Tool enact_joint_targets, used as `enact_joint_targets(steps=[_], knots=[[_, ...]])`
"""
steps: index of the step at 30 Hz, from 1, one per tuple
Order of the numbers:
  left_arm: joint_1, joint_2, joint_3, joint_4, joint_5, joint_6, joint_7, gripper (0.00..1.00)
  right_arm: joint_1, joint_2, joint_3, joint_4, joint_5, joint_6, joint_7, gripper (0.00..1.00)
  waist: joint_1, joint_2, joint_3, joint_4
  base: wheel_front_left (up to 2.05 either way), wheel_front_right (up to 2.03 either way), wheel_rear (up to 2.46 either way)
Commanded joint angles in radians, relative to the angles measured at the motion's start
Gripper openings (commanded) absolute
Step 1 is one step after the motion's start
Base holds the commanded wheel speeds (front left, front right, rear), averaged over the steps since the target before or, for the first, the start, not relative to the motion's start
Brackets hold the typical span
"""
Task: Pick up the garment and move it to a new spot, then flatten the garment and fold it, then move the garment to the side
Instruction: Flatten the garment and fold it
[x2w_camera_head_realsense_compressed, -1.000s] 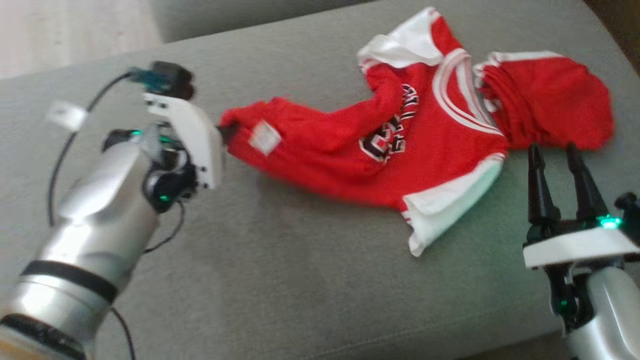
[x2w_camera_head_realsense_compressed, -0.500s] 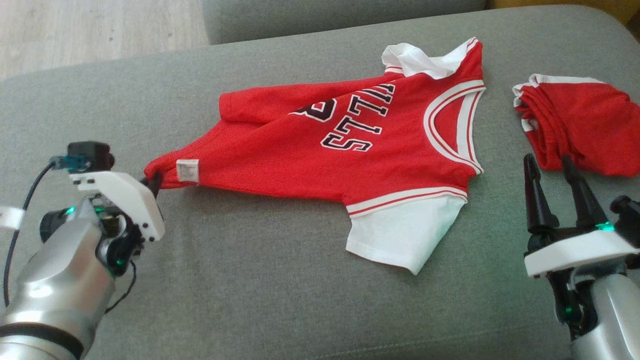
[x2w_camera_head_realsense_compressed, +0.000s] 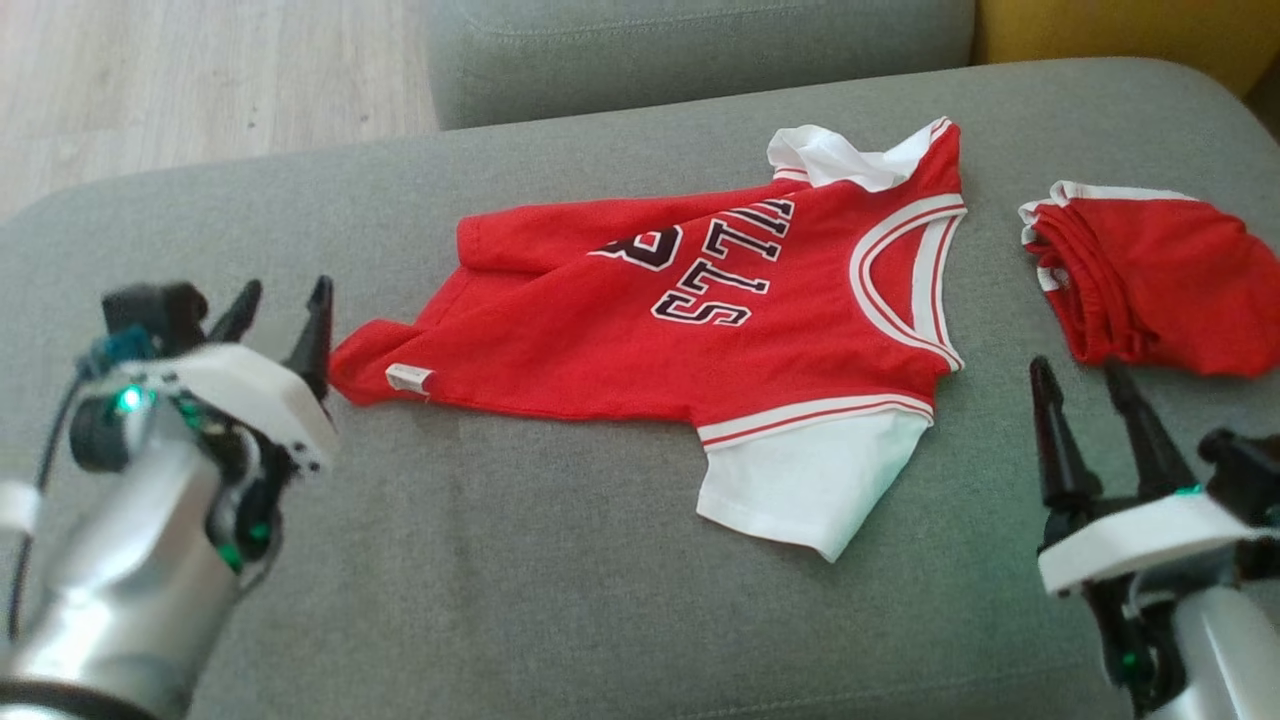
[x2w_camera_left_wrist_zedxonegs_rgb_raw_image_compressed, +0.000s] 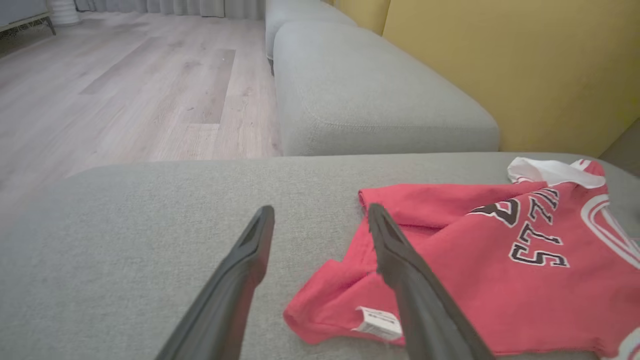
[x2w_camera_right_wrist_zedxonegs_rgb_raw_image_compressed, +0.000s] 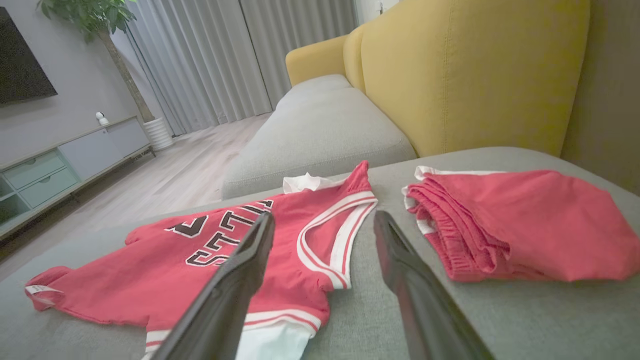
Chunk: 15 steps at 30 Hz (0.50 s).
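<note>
Biggest thing here is the grey sofa cushion that everything sits on. There's another grey cushion behind it, wood floor off to the far left, and a yellow backrest in the right wrist view.

The garment is a red jersey with white trim. It's lying mostly flat across the middle of the cushion, with the neckline toward the robot's right and the hem toward its left. The far edge near the hem is folded over on itself. One white sleeve sticks out toward the robot, and the other is bunched up on the far side.

The left arm comes up from the bottom left corner, silver forearm angled up and inward. The right arm sits low in the bottom right corner.

A pair of red shorts lies folded on the right, apart from the jersey.

The left gripper points away from the robot with its fingers spread and nothing between them. Its inner finger is just beside the hem corner, and I can't tell if it brushes the cloth. The right gripper is spread wide too and holds nothing. It points up the view, just short of the shorts.

A small white label sits on the hem corner.
</note>
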Motion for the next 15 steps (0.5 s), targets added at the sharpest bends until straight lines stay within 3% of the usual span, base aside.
enact_joint_targets(steps=[1,5,9,11,15], knots=[[-0.014,0.045,0.053,-0.045,0.006,0.021,-0.023,1.0,-0.001,-0.004,0.013,-0.027,0.001,0.007,0.003,1.0,0.0,0.0,-0.002,0.001,0.0,0.0,0.0],[0.096,0.04,0.112,-0.22,0.068,0.134,-0.053,1.0,0.009,-0.003,0.014,-0.02,0.006,0.007,0.022,1.0,0.0,0.0,0.003,0.005,0.0,0.0,0.0],[0.243,-0.013,0.229,-0.45,0.189,0.225,-0.054,1.0,0.009,-0.007,0.011,-0.015,0.021,0.007,0.051,1.0,0.0,0.0,0.012,0.021,0.0,0.0,0.0],[0.316,-0.051,0.276,-0.525,0.223,0.235,-0.054,1.0,-0.004,-0.009,0.018,-0.003,0.04,0.007,0.087,1.0,0.0,0.0,0.02,0.028,0.0,0.0,0.0],[0.396,-0.113,0.322,-0.578,0.279,0.212,-0.055,1.0,-0.066,-0.017,0.027,0.095,0.078,0.007,0.218,1.0,0.0,0.0,0.032,0.049,0.0,0.0,0.0]])
